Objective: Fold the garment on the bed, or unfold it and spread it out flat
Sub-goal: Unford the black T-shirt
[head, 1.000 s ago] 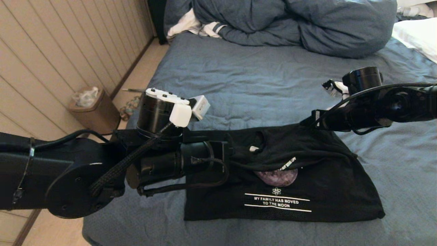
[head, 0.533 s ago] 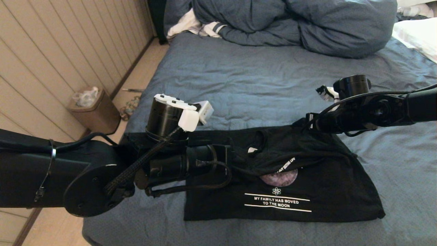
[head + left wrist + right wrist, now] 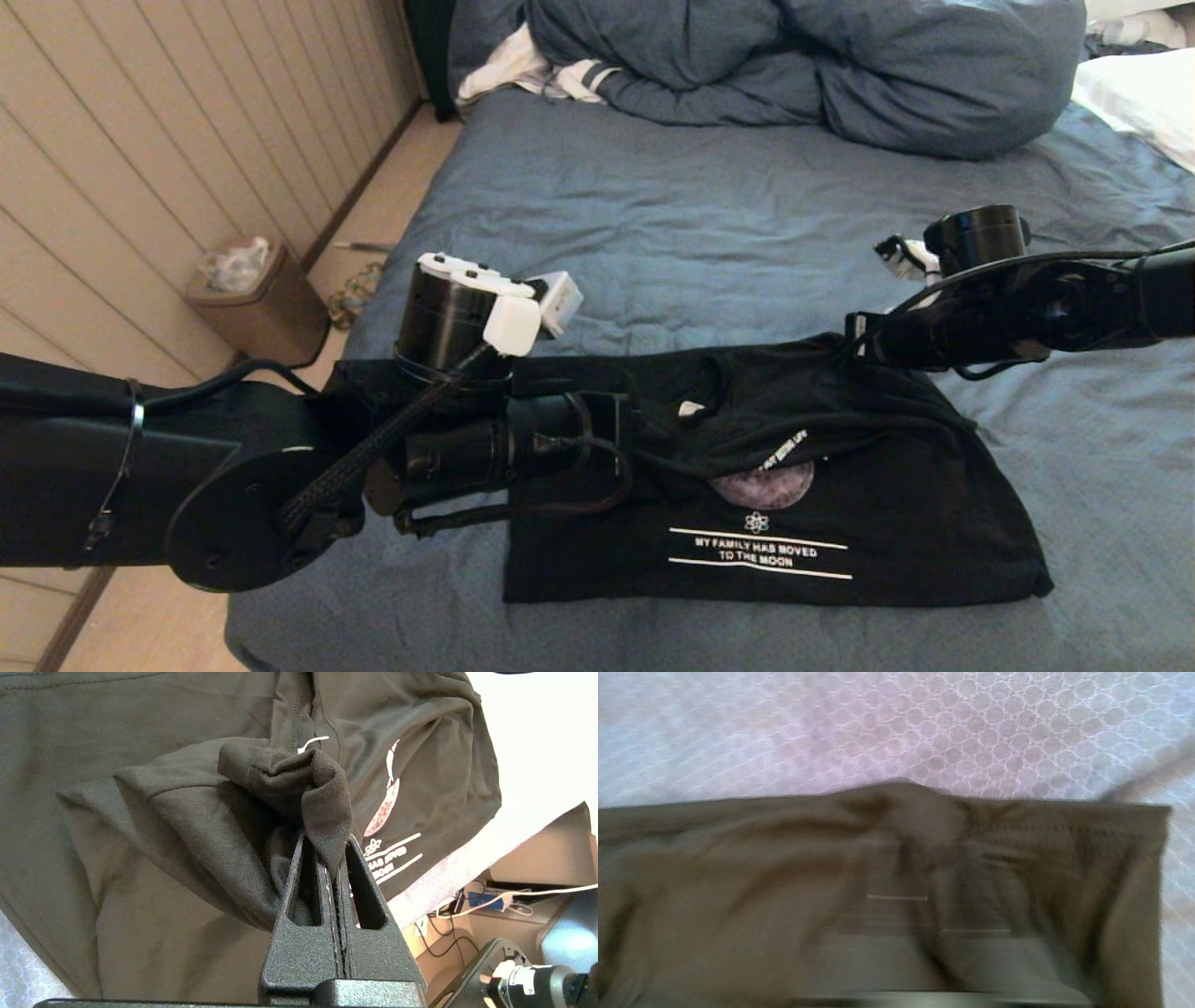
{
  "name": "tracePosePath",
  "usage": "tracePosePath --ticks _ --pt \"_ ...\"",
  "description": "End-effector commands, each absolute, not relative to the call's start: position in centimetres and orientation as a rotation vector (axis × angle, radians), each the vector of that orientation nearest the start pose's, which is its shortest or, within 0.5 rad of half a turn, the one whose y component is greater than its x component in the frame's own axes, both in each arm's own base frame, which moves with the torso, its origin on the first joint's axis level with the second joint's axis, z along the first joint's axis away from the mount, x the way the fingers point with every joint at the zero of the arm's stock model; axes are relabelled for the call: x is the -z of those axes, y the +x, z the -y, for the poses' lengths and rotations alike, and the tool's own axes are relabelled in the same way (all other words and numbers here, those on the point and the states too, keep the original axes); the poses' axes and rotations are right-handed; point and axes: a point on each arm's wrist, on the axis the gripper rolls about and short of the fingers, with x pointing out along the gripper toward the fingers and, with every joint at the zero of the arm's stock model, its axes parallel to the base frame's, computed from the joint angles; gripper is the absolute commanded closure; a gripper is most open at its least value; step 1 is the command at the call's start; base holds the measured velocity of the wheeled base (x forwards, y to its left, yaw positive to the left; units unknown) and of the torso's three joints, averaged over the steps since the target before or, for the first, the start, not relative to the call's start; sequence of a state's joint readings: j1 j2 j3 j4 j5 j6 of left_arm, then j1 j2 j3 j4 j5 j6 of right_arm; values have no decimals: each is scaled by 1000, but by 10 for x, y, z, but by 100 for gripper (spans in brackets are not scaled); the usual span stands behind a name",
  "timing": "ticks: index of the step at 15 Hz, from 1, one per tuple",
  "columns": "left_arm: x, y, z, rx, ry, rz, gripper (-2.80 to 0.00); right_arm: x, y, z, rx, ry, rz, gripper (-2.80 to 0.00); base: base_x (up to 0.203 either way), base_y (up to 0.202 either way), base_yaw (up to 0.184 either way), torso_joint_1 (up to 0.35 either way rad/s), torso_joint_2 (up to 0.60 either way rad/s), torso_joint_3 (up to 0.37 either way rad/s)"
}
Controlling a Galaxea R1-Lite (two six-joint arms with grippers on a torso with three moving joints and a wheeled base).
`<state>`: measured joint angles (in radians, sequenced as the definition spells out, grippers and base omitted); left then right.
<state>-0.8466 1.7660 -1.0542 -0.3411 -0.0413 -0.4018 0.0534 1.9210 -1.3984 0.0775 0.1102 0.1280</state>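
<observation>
The garment [image 3: 887, 523], a black T-shirt with a moon print [image 3: 761, 485] and white lettering [image 3: 758, 553], lies partly folded near the front of the bed [image 3: 700, 215]. My left gripper [image 3: 325, 835] is shut on a bunched fold of the garment [image 3: 285, 774] and holds it just above the rest of the shirt. In the head view the left arm [image 3: 448, 439] hides those fingers. My right gripper [image 3: 845, 343] sits low at the shirt's far right edge. In the right wrist view the right gripper [image 3: 931, 830] is blurred, its fingers together with a hump of the garment [image 3: 915, 807] at their tips.
A bunched blue-grey duvet [image 3: 822, 65] and a white striped cloth [image 3: 537, 75] lie at the head of the bed. A white pillow [image 3: 1144, 98] is at the far right. Off the bed's left edge are a brown bin [image 3: 257, 303] and a panelled wall [image 3: 140, 140].
The right arm has sunk a little onto the shirt's far edge and its fingers have shut there. The left arm has barely shifted and keeps its fold.
</observation>
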Motion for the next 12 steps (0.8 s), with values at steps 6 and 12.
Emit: tracePosePath --ticks 6,12 --pt "-217 209 237 797 -246 -484 0 -232 334 -21 -131 141 -553 0 0 0 0 0 0 0" --pt "-220 174 198 793 -255 -491 0 -240 252 -16 -130 133 -598 0 0 0 0 0 0 0"
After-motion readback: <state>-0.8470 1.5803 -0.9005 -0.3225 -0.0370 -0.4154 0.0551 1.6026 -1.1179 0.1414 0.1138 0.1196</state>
